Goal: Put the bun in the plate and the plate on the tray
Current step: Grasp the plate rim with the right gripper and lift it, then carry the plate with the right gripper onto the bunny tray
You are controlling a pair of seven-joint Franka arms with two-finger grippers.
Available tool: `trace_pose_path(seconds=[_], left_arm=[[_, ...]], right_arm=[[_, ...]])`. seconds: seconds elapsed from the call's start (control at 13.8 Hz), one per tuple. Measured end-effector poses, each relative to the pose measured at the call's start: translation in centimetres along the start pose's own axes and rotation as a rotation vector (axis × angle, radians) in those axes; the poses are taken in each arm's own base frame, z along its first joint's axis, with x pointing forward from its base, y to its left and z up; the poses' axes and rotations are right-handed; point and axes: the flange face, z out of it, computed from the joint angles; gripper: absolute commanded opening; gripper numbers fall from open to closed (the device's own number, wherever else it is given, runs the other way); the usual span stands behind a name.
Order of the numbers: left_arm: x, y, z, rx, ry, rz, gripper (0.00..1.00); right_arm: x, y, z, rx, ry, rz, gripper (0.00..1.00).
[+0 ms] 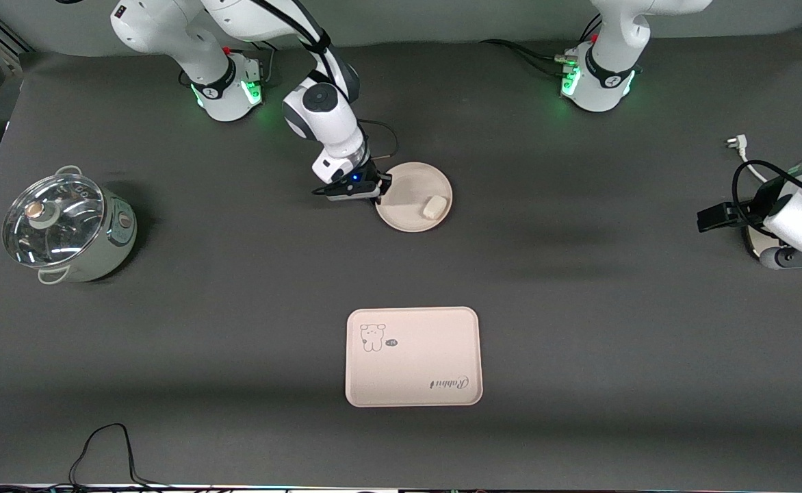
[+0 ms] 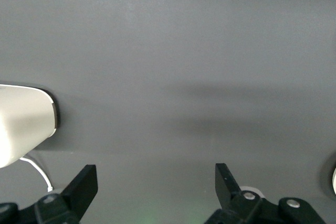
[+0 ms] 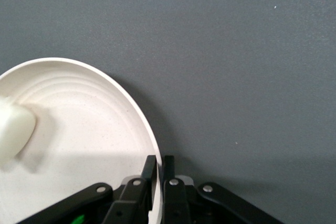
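- Dark grey table [image 1: 579, 308]: bun [image 1: 434, 207] already lies in plate [image 1: 415, 179].
- Right gripper [image 3: 157, 167] pinches the plate's rim.
- Left gripper [image 2: 155, 190] waits wide-jawed at table's edge.
- Remaining: carry plate onto tray [image 1: 412, 357], near the front edge.

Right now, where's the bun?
In the front view, the bun lies in the plate, near the rim nearer the camera; the right tool is shut on the plate's rim at the right arm's end.

The bun [image 1: 434, 207] is seen lying in the plate [image 1: 408, 183], whose rim is met by the right gripper [image 1: 378, 196]. The tray [image 1: 412, 357] is set nearer the camera on the tabletop [image 1: 579, 308].
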Motion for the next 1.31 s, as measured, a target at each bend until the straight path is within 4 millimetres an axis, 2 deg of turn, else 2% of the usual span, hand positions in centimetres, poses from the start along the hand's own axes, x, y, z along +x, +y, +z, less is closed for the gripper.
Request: trace_pose_path(seconds=[0.29, 0.44, 0.58, 0.73, 0.94, 1.09, 1.16, 1.31], left_arm=[[0.0, 0.0, 0.0, 0.000, -0.001, 0.000, 1.00], [0.0, 0.0, 0.1, 0.000, -0.001, 0.000, 1.00], [0.0, 0.0, 0.1, 0.000, -0.001, 0.001, 1.00], [0.0, 0.0, 0.1, 0.000, -0.001, 0.001, 1.00], [0.0, 0.0, 0.1, 0.000, -0.002, 0.001, 1.00], [0.0, 0.0, 0.1, 0.000, -0.004, 0.001, 1.00], [0.0, 0.0, 0.2, 0.000, -0.005, 0.001, 1.00], [0.0, 0.0, 0.2, 0.000, -0.006, 0.001, 1.00]], right_arm=[[0.6, -0.4, -0.6, 0.015, 0.011, 0.006, 0.00], [1.8, -0.8, -2.1, 0.012, 0.007, 0.021, 0.00], [3.7, -1.3, -4.7, 0.014, 0.004, 0.045, 0.00], [5.5, -1.5, -8.2, 0.031, 0.013, 0.070, 0.00], [7.1, -2.8, -12.4, 0.055, 0.020, 0.078, 0.00], [8.6, -3.8, -13.1, 0.067, 0.032, 0.085, 0.00], [10.0, -4.0, -12.8, 0.069, 0.041, 0.092, 0.00], [14.6, -3.7, -11.3, 0.051, 0.054, 0.094, 0.00]])
